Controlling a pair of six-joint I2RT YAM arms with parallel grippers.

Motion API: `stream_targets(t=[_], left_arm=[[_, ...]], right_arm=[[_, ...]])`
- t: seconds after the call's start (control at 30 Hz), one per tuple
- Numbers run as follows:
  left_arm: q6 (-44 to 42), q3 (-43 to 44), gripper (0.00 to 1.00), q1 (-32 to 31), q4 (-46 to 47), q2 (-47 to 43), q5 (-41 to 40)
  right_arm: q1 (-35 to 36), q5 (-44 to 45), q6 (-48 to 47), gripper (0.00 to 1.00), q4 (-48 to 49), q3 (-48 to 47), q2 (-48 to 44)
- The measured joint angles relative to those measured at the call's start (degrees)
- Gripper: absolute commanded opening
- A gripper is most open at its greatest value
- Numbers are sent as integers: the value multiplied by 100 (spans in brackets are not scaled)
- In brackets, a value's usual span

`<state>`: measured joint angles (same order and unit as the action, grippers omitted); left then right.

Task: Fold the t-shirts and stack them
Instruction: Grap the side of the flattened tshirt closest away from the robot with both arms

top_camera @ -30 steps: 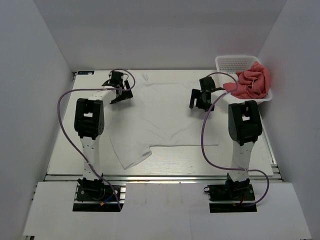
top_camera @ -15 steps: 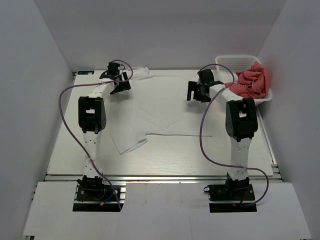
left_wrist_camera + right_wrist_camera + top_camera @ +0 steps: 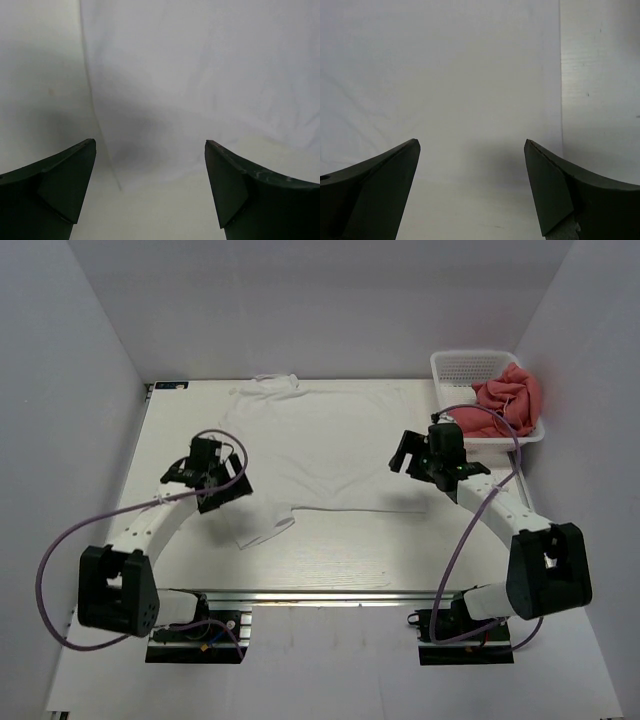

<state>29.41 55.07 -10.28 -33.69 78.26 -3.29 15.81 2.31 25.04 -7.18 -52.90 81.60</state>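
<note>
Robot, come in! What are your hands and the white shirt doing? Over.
Left gripper open, right gripper open, both empty. White t-shirt spread on table. Nothing blocking.

matt white cloth t-shirt, soft pink cloth, white plastic mesh basket, smooth pale table

White t-shirt: spread flat across middle of counter, one sleeve jutting at near-left corner. Pink t-shirt: crumpled heap in basket, far right, well apart.

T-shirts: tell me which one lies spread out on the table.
The white t-shirt, laid flat; the pink one is bunched up in the basket.
</note>
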Motion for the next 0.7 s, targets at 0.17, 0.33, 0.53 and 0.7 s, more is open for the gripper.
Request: stream_targets(t=[0.17, 0.33, 0.53, 0.7], left_arm=[[428, -1683, 100, -254, -299, -1172, 262], [629, -2323, 94, -452, -531, -1587, 424], [756, -2391, 71, -577, -304, -1287, 291], [693, -2315, 48, -619, 175, -828, 282]], right_arm=[[0, 256, 428, 90, 20, 643, -634], [0, 474, 643, 90, 59, 778, -970], [-4, 616, 785, 90, 70, 898, -979], [-4, 789, 809, 90, 87, 1010, -938]])
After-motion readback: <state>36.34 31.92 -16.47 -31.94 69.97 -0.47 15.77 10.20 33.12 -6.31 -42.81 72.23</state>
